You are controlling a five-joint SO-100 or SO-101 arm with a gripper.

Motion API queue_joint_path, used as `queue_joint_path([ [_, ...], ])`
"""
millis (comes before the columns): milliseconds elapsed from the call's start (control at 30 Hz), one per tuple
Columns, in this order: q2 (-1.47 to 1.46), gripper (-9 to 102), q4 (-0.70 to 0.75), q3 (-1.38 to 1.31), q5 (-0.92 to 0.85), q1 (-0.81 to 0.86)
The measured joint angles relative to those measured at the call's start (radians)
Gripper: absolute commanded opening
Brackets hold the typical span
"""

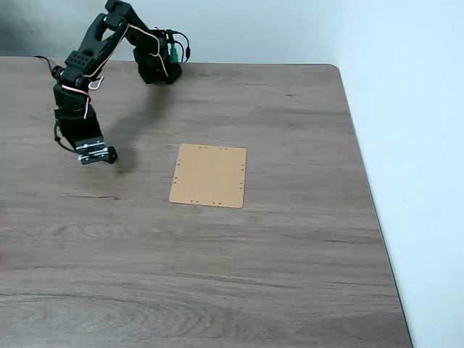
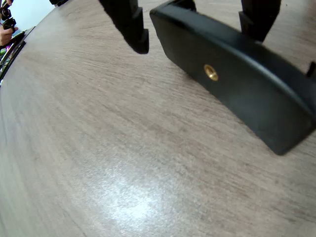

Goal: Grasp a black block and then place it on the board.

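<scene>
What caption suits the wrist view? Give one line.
Fingers straddle the black block on the wood-grain table.

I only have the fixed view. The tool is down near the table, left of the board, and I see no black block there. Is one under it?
Observer: Yes. In the wrist view the black block lies on the tabletop close to the camera, between the fingers of the tool.
Operator: Is it clamped?
Observer: Not yet. One finger stands just beside one end of the block, and the other finger rises behind its long edge.
Operator: Anything to know the block by?
Observer: A small brass insert sits in its broad face.
</scene>
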Motion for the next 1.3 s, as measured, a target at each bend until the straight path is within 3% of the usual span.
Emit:
queue_joint_path([
  [133,-0.026,20,0.000,-0.003,0.015,-0.003],
  [233,-0.040,7,-0.014,-0.012,0.018,0.000],
  [367,-0.052,0,-0.023,-0.012,0.035,0.011],
  [867,-0.026,0,-0.023,0.028,0.120,0.000],
  [1100,0.155,0,0.115,0.048,0.420,-0.140],
  [1300,0.267,0,0.172,0.064,0.805,-0.353],
])
